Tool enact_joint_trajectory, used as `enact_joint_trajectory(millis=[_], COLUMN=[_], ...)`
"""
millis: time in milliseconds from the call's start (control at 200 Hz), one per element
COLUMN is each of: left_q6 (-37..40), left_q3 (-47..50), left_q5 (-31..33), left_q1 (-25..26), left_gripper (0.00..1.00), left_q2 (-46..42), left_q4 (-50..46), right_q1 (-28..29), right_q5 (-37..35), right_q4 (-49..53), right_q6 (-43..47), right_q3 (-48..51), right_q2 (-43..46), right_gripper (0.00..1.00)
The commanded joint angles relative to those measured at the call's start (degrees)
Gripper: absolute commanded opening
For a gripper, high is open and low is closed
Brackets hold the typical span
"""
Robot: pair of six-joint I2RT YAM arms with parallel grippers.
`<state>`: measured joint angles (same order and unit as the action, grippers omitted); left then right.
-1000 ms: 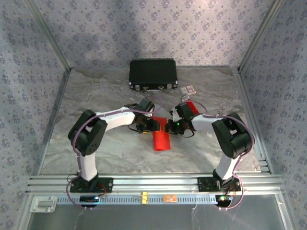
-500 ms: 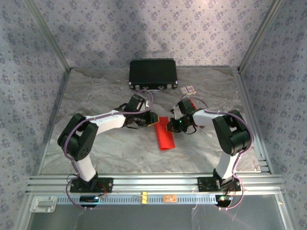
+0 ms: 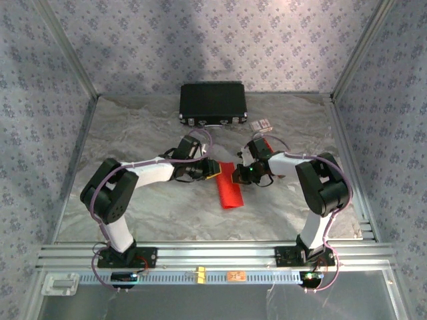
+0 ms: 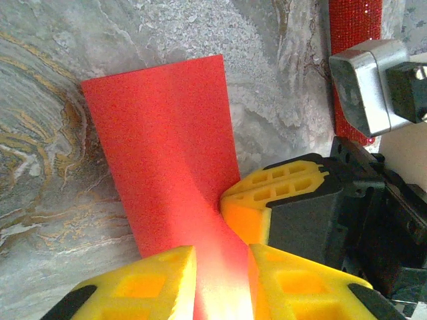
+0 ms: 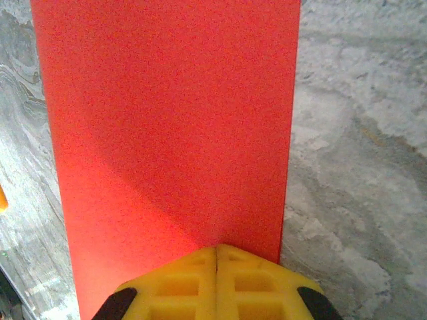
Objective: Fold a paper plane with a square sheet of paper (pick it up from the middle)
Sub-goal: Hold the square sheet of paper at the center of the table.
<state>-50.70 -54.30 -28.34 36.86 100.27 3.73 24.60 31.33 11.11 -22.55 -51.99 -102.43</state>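
The square sheet of paper lies folded into a long bright red strip on the marbled table, between the two arms. In the left wrist view the paper lies on the table beneath my left gripper, whose yellow fingers are part open and hold nothing. My right gripper is shut, its joined tips pressing down on the paper near its long edge. The right gripper's yellow finger stands right beside the left fingers. In the top view both grippers meet at the strip's far end.
A black case sits at the back of the table, with a small white card to its right. A red glittery strip lies just beyond the right gripper. Metal frame posts and a near rail bound the table.
My left jaws have narrowed above the paper and the left arm has reached farther out. The strip has swung slightly with its far end toward the left. The right gripper stayed shut.
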Motion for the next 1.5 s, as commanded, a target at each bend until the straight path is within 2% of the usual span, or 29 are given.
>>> enact_joint_trajectory(millis=[0, 430, 1159, 1349, 1499], left_q6=[-0.71, -1.83, -4.15, -2.65, -3.09], left_q3=[-1.13, -1.33, -2.28, -2.87, -3.84], left_q5=[-1.16, -1.02, -1.85, -0.31, -2.35], left_q1=[0.4, 0.82, 2.58, 2.51, 2.51], left_gripper=[0.26, 0.25, 0.24, 0.24, 0.22], left_q2=[-0.96, -0.38, 1.68, 1.25, 1.81], left_q4=[0.94, 1.14, 1.63, -1.56, -0.83], right_q1=[-0.49, -0.78, 0.53, 0.96, 1.31], right_q5=[-3.72, -4.3, -6.03, -6.61, -7.49], right_q4=[3.63, 2.14, -5.75, -6.51, -6.96], right_q6=[-0.34, -1.89, -12.82, -14.79, -15.86], right_q3=[2.25, 3.73, 7.85, 8.22, 8.57], right_q2=[-2.36, -1.5, 1.3, 1.55, 1.8], right_gripper=[0.02, 0.02, 0.02, 0.02, 0.02])
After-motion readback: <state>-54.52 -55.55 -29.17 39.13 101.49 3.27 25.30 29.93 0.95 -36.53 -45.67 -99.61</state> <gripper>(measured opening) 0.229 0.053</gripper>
